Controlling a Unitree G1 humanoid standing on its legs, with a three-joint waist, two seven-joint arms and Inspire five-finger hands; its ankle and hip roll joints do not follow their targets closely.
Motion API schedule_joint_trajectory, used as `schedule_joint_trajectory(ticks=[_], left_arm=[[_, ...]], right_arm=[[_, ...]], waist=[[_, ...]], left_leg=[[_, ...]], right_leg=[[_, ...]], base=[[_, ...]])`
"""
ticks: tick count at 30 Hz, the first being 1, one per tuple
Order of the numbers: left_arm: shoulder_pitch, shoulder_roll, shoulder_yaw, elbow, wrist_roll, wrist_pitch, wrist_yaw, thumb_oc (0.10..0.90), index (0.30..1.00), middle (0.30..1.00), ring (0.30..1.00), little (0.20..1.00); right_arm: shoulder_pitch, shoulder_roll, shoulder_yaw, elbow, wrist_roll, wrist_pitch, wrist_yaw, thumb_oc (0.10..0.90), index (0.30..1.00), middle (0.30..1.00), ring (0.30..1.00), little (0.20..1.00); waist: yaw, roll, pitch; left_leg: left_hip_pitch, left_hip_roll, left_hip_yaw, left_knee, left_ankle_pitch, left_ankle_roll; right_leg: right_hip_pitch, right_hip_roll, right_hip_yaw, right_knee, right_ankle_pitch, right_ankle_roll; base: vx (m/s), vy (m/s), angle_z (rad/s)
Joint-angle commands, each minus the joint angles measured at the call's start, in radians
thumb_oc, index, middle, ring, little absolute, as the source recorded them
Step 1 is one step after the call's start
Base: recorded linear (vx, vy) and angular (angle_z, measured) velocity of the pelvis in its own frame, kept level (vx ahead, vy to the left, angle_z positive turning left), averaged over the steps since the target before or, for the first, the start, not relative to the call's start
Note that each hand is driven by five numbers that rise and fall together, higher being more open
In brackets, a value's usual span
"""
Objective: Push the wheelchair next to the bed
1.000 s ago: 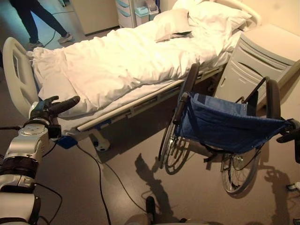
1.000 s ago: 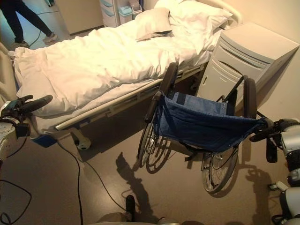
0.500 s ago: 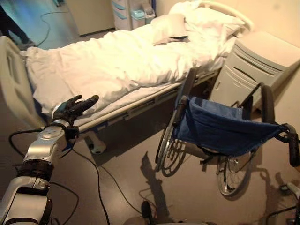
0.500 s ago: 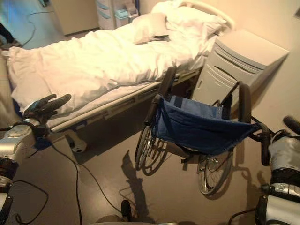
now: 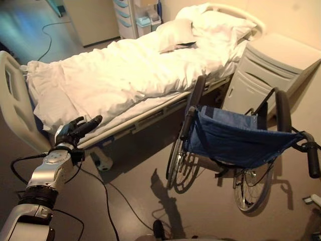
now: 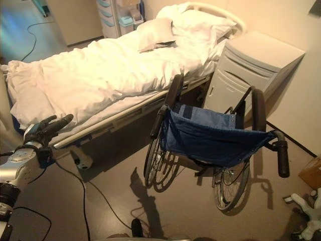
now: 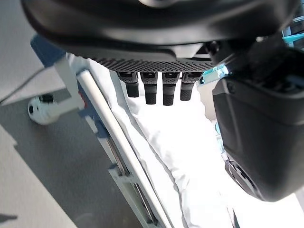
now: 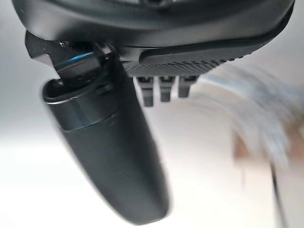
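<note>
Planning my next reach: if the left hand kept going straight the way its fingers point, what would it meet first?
Most likely the bed: the left hand, fingers straight, points at the white bedding just above the side rail. Depth is unclear; it could meet the rail first.

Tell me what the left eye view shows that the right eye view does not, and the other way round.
Left eye view: the bed's white footboard, nearly whole. Right eye view: a brown box by the wall, past the wheelchair's push handle. Both: the bed, the blue-seated wheelchair beside it with no hand on it, the grey bedside cabinet, and the left hand, open, near the bed's side rail.
</note>
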Motion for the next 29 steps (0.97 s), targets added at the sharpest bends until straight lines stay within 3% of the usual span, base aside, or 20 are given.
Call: schedule_joint_trajectory(ticks=[1, 4, 6, 7, 12, 13, 16, 17, 18, 19, 22, 24, 28, 29], left_arm=[[-0.083, 0.005, 0.07, 0.055, 0.04, -0.143, 0.002, 0.8, 0.9, 0.9, 0.9, 0.9], [-0.068, -0.032, 0.057, 0.084, 0.03, -0.173, 0.028, 0.8, 0.9, 0.9, 0.9, 0.9], [-0.008, -0.106, 0.074, 0.075, 0.038, -0.223, 0.036, 0.8, 0.9, 0.9, 0.9, 0.9], [-0.002, -0.109, 0.075, 0.072, 0.039, -0.224, 0.036, 0.8, 0.9, 0.9, 0.9, 0.9], [0.122, -0.225, 0.126, 0.063, 0.062, -0.289, -0.015, 0.8, 0.9, 0.9, 0.9, 0.9], [0.178, -0.274, 0.138, 0.085, 0.104, -0.315, -0.048, 0.8, 0.9, 0.9, 0.9, 0.9], [0.224, -0.308, 0.143, 0.142, 0.145, -0.339, -0.092, 0.8, 0.9, 0.9, 0.9, 0.9], [0.249, -0.345, 0.126, 0.208, 0.17, -0.364, -0.106, 0.8, 0.9, 0.9, 0.9, 0.9], [0.253, -0.353, 0.125, 0.225, 0.177, -0.364, -0.108, 0.8, 0.9, 0.9, 0.9, 0.9], [0.269, -0.383, 0.122, 0.297, 0.198, -0.371, -0.131, 0.8, 0.9, 0.9, 0.9, 0.9], [0.28, -0.419, 0.108, 0.417, 0.226, -0.398, -0.166, 0.8, 0.9, 0.9, 0.9, 0.9], [0.295, -0.48, 0.082, 0.516, 0.222, -0.382, -0.176, 0.8, 0.9, 0.9, 0.9, 0.9], [0.318, -0.521, 0.076, 0.574, 0.256, -0.368, -0.195, 0.8, 0.9, 0.9, 0.9, 0.9], [0.34, -0.546, 0.044, 0.592, 0.279, -0.351, -0.205, 0.8, 0.9, 0.9, 0.9, 0.9]], right_arm=[[0.022, -0.076, 0.031, 0.031, 0.083, -0.211, 0.014, 0.8, 0.9, 0.9, 0.9, 0.9], [0.047, -0.031, 0.023, 0.041, 0.024, -0.256, -0.055, 0.8, 0.9, 0.9, 0.9, 0.9], [0.131, 0.071, 0.007, 0.052, -0.169, -0.203, -0.077, 0.8, 0.9, 0.9, 0.9, 0.9], [0.136, 0.077, 0.006, 0.048, -0.176, -0.193, -0.076, 0.8, 0.9, 0.9, 0.9, 0.9], [0.289, 0.311, 0.029, 0.168, -0.242, -0.153, 0.066, 0.8, 0.9, 0.9, 0.9, 0.9], [0.327, 0.409, 0.106, 0.207, -0.276, -0.116, 0.125, 0.8, 0.9, 0.9, 0.9, 0.9], [0.349, 0.496, 0.195, 0.242, -0.301, -0.082, 0.231, 0.8, 0.9, 0.9, 0.9, 0.9], [0.359, 0.565, 0.281, 0.286, -0.302, -0.079, 0.334, 0.8, 0.9, 0.9, 0.9, 0.9], [0.358, 0.577, 0.298, 0.291, -0.316, -0.07, 0.367, 0.8, 0.9, 0.9, 0.9, 0.9], [0.352, 0.606, 0.383, 0.298, -0.371, -0.034, 0.512, 0.8, 0.9, 0.9, 0.9, 0.9], [0.339, 0.632, 0.468, 0.339, -0.346, -0.022, 0.617, 0.8, 0.9, 0.9, 0.9, 0.9], [0.312, 0.652, 0.556, 0.374, -0.433, -0.046, 0.715, 0.8, 0.9, 0.9, 0.9, 0.9], [0.292, 0.677, 0.658, 0.349, -0.586, -0.072, 0.756, 0.8, 0.9, 0.9, 0.9, 0.9], [0.278, 0.695, 0.757, 0.299, -0.748, -0.067, 0.752, 0.8, 0.9, 0.9, 0.9, 0.9]], waist=[[0.002, 0.035, -0.127], [-0.005, 0.036, -0.128], [-0.017, 0.039, -0.121], [-0.016, 0.037, -0.122], [-0.023, 0.043, -0.109], [-0.02, 0.045, -0.103], [-0.019, 0.045, -0.102], [-0.015, 0.051, -0.098], [-0.013, 0.05, -0.099], [-0.012, 0.053, -0.096], [-0.008, 0.051, -0.104], [0.002, 0.049, -0.107], [0.019, 0.045, -0.112], [0.034, 0.04, -0.115]], left_leg=[[0.102, 0.003, 0.047, 0.004, -0.17, -0.084], [0.098, 0.004, 0.057, 0.004, -0.169, -0.084], [0.1, 0.003, 0.061, 0.004, -0.175, -0.078], [0.097, 0.003, 0.064, 0.004, -0.17, -0.078], [0.095, 0.0, 0.068, 0.004, -0.174, -0.067], [0.095, 0.0, 0.071, 0.004, -0.172, -0.063], [0.09, 0.0, 0.073, 0.004, -0.166, -0.06], [0.091, -0.002, 0.066, 0.004, -0.169, -0.055], [0.087, -0.002, 0.068, 0.004, -0.166, -0.055], [0.091, -0.002, 0.064, 0.004, -0.168, -0.053], [0.084, 0.0, 0.068, 0.004, -0.162, -0.056], [0.087, 0.001, 0.058, 0.004, -0.164, -0.059], [0.082, 0.002, 0.053, 0.004, -0.16, -0.061], [0.079, 0.002, 0.043, 0.004, -0.156, -0.063]], right_leg=[[-0.131, 0.05, 0.001, -0.04, 0.185, 0.019], [-0.14, 0.05, 0.006, -0.04, 0.19, 0.021], [-0.144, 0.049, 0.013, -0.039, 0.189, 0.026], [-0.147, 0.049, 0.014, -0.04, 0.194, 0.024], [-0.159, 0.048, 0.02, -0.036, 0.196, 0.025], [-0.162, 0.048, 0.022, -0.035, 0.198, 0.021], [-0.168, 0.049, 0.026, -0.037, 0.204, 0.013], [-0.166, 0.049, 0.027, -0.035, 0.2, 0.009], [-0.169, 0.049, 0.028, -0.037, 0.203, 0.007], [-0.163, 0.046, 0.023, -0.036, 0.198, 0.004], [-0.168, 0.044, 0.02, -0.035, 0.197, 0.0], [-0.154, 0.041, 0.006, -0.04, 0.19, -0.002], [-0.153, 0.038, -0.006, -0.04, 0.187, -0.007], [-0.149, 0.036, -0.021, -0.04, 0.183, -0.009]], base=[[0.0, 0.0, 0.0], [0.0, 0.001, -0.04], [-0.01, 0.007, -0.1], [-0.02, 0.008, -0.09], [-0.02, -0.005, -0.06], [-0.02, -0.015, -0.05], [-0.02, -0.014, -0.1], [-0.02, -0.002, -0.06], [0.0, 0.0, 0.0], [0.0, 0.0, 0.0], [0.0, 0.0, 0.0], [0.0, 0.0, 0.0], [0.01, 0.001, 0.13], [-0.01, -0.004, 0.16]])
